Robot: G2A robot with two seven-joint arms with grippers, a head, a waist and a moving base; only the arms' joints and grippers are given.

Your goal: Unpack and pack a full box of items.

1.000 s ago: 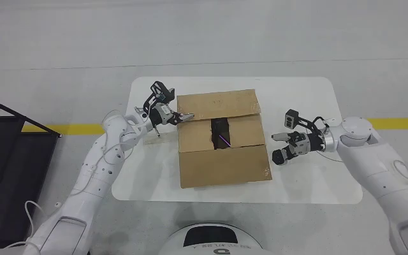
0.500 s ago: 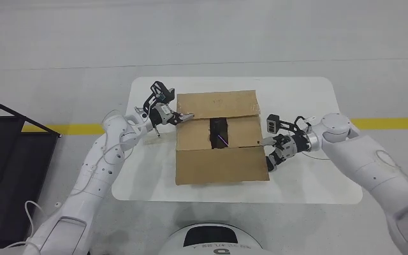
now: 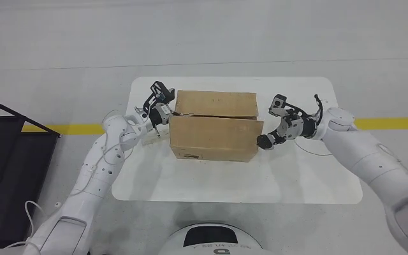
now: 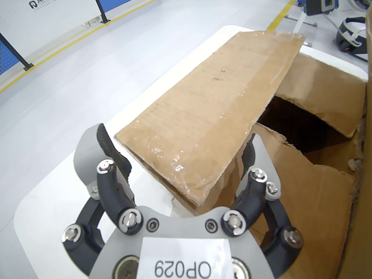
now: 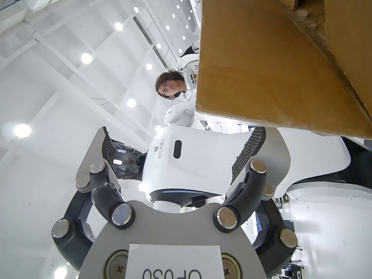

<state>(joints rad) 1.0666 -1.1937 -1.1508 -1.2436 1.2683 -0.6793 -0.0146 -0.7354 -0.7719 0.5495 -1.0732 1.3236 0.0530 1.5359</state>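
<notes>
White table [image 3: 306, 185]. Cardboard box [image 3: 217, 102] mid-table, nearer far edge, long axis along that edge. On it, near flap [image 3: 210, 137] tipped up, its right corner just beyond and touching right end effector [image 3: 262, 141], fingers spread, nothing pinched. Probably right arm's job to swing it. At box's left end, left end effector [image 4: 178, 143] spread, straddling corner of taped far flap [image 4: 209, 100]. From left wrist, dark opening [image 4: 299, 129] visible; from above, covered by raised flap.
</notes>
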